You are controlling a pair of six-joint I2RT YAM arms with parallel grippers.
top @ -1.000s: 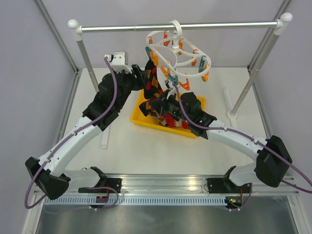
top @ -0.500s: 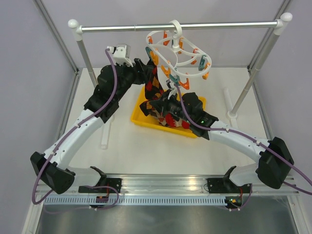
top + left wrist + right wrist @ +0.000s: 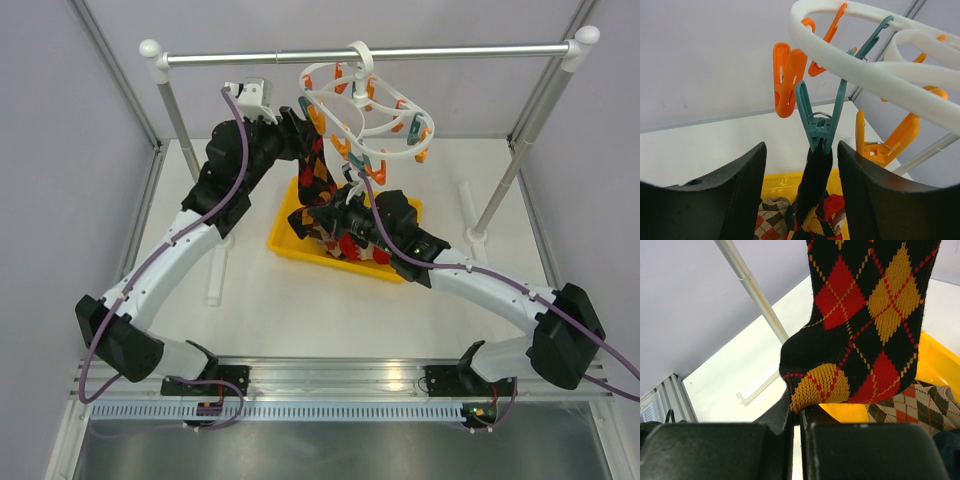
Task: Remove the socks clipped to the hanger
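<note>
So the hanger is hooked on the silver rail above the back of the bench, and one dark argyle sock hangs from its teal peg right over the yellow tray, where other socks are piled up. Left pincer is up at that peg with its fingers spread apart, one on each side of the sock's top, not touching it as far as I can see. Right pincer is squeezed together right under the sock's lower end, touching it, but I can't tell if any fabric is actually pinched.
</note>
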